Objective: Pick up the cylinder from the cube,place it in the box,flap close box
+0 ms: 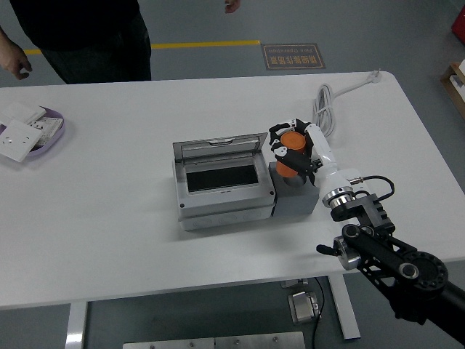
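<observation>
An orange cylinder (292,150) is gripped in my right hand (293,149), whose fingers curl around it. It is lifted a little above the grey cube (296,196), which stands against the right side of the grey box (221,211). The box is open, its clear flap lid (220,148) tilted up at the back, and its dark inside (221,179) shows. My right arm comes in from the lower right. My left arm is not in view.
A coiled white cable (325,109) lies behind my right hand. A purple tray (51,138) with white switch plates sits at the far left. A person in dark clothes (80,33) stands at the far side, one hand hanging, the other held out to the side.
</observation>
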